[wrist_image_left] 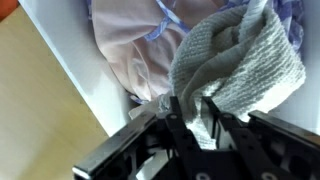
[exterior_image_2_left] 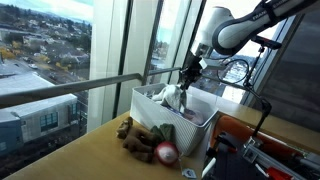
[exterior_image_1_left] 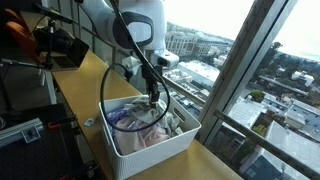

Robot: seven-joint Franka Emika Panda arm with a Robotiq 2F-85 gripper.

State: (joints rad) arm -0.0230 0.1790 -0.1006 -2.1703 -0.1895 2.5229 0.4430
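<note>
your tool (wrist_image_left: 205,122) is letting go of the gray cloth (wrist_image_left: 242,60), down inside the white bin (exterior_image_1_left: 150,152), pink clothes (wrist_image_left: 125,50) lying inside the bin, soft toys (exterior_image_2_left: 148,138) sitting beside the bin

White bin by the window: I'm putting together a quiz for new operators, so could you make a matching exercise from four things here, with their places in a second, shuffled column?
Things
1. grey knitted cloth
2. pale pink garment
3. brown plush toy
4. white bin

Places
A. on the wooden table, outside the bin
B. between the opening fingers of the gripper
C. standing beside the window, holding laundry
D. lying in the bin, below the gripper

Pairs: 1-B, 2-D, 3-A, 4-C
</note>
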